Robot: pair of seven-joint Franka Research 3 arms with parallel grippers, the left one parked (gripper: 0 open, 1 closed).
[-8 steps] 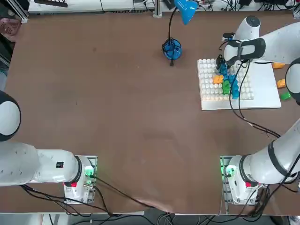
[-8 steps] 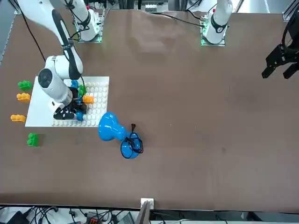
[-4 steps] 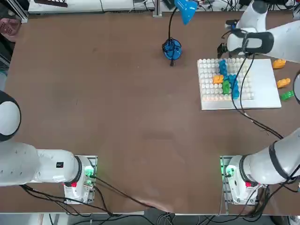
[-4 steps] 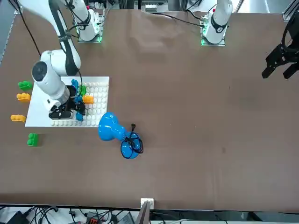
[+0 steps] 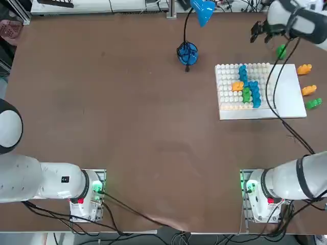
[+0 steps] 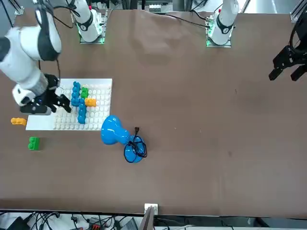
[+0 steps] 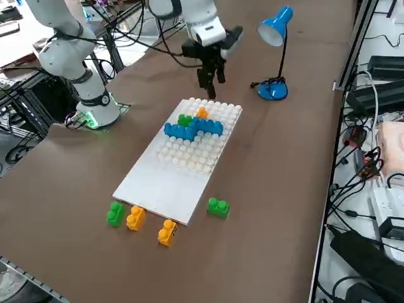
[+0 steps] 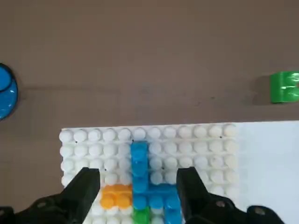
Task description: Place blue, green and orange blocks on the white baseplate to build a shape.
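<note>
The white baseplate [image 5: 286,97] [image 7: 164,183] [image 8: 271,158] carries joined blue blocks [image 5: 250,84] [image 6: 79,103] [image 7: 192,129] [image 8: 140,177], a green block [image 5: 247,94] [image 7: 184,119] and an orange block [image 5: 237,86] [image 6: 90,101] [image 8: 116,196]. My right gripper [image 5: 259,32] [image 6: 46,104] [image 7: 211,78] [image 8: 138,172] hangs open and empty, raised over the plate's far edge, clear of the blocks. Loose blocks lie off the plate: a green one [image 5: 281,50] [image 7: 218,206] [image 8: 285,86] past the far edge, two orange ones [image 5: 304,69] [image 5: 308,90] and a green one [image 5: 313,103] beside the smooth strip.
A blue desk lamp stands on its round base [image 5: 187,53] [image 6: 133,149] [image 7: 273,90] left of the plate at the far side of the brown table. Cables trail from the right arm across the plate's smooth strip.
My right gripper has lifted off the blue blocks on the plate and moved up and toward the table's far side. It has stayed open and the blocks have not moved.
</note>
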